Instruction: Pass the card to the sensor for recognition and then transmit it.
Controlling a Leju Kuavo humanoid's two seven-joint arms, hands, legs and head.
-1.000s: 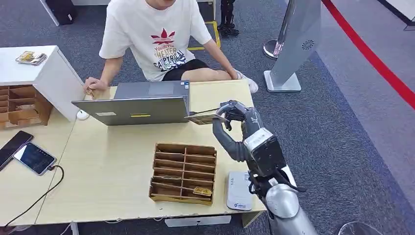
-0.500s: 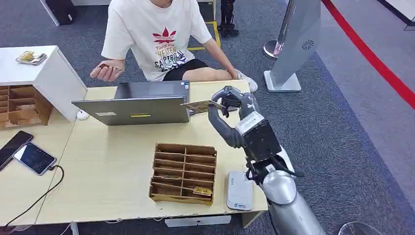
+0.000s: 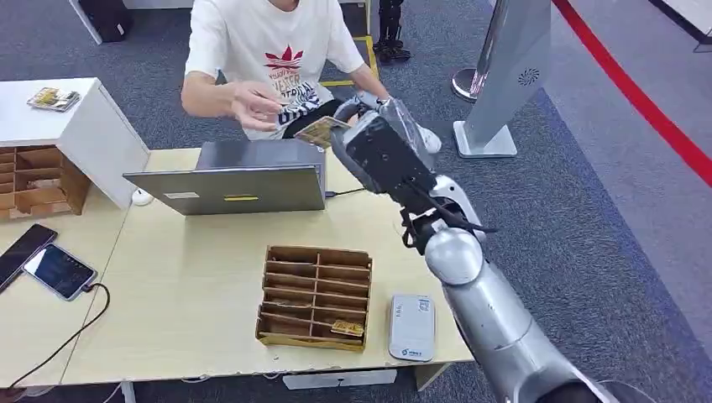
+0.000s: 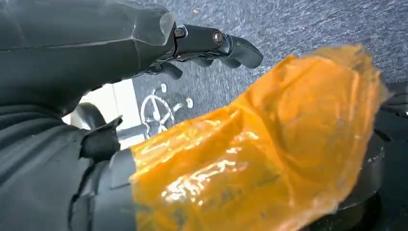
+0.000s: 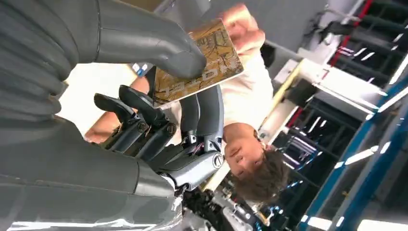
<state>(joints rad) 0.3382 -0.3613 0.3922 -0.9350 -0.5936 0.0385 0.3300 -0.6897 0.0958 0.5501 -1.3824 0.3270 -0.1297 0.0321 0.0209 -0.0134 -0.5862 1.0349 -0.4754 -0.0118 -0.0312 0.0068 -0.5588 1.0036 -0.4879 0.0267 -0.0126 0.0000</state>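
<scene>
1. Holding: right hand [image 3: 357, 126], raised past the far edge of the tabletop [image 3: 193, 294], pinches the card [image 3: 317, 132] between thumb and fingers; the other fingers lie curled beneath it in the right wrist view.
2. Card [image 5: 199, 62]: brown-gold, printed, tilted, above the far side of the laptop [image 3: 231, 176], just right of the person's hand [image 3: 256, 105], which reaches toward it; whether the two touch cannot be told.
3. Person [image 3: 269, 50]: white printed T-shirt, seated on the far side of the tabletop.
4. Left hand [image 4: 207, 45]: dark fingers extended over grey carpet, nothing seen between them; whether spread or closed cannot be told. An orange glossy wrap [image 4: 260, 144] sits close to the lens.
5. Sensor [image 3: 411, 327]: grey, flat, at the near right edge of the tabletop, just right of the tray.
6. Tray [image 3: 315, 295]: wooden, compartmented, near middle of the tabletop; another card [image 3: 346, 327] lies in a near right compartment.
7. Laptop: grey, open, at the far side of the tabletop.
8. Phones [image 3: 59, 270]: two, at the left, one with a cable.
9. White cabinet [image 3: 84, 126]: far left.
</scene>
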